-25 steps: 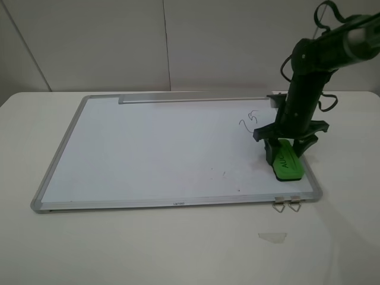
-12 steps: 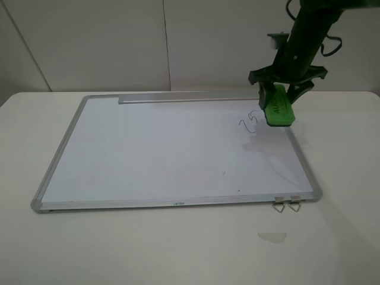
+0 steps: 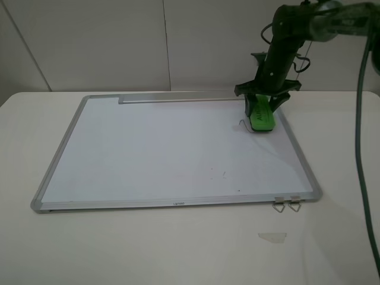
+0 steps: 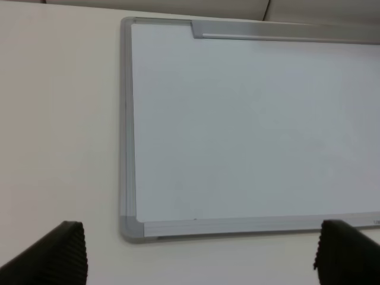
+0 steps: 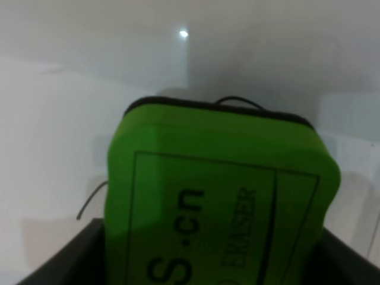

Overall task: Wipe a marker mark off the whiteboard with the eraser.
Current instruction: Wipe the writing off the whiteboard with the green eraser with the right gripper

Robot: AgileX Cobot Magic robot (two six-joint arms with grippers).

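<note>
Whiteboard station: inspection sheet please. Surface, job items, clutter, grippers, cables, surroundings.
Surface: white table, whiteboard lying flat on it.
Job items: green eraser sits over the marker mark; only stroke ends show beside it.
Clutter: pale scrap on the table near the board's two clips; faint specks on the board.
Grippers: right gripper shut on the eraser; left gripper open, empty, off the board.
Cables: dark cable hangs at the right edge.
Surroundings: plain wall panels, nothing else seen.

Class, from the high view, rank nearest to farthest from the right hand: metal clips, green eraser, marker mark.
1. Bright green rectangular eraser, gripped in the right hand.
2. Thin dark marker mark, beside the eraser.
3. Two small metal clips, near edge of the whiteboard.
</note>
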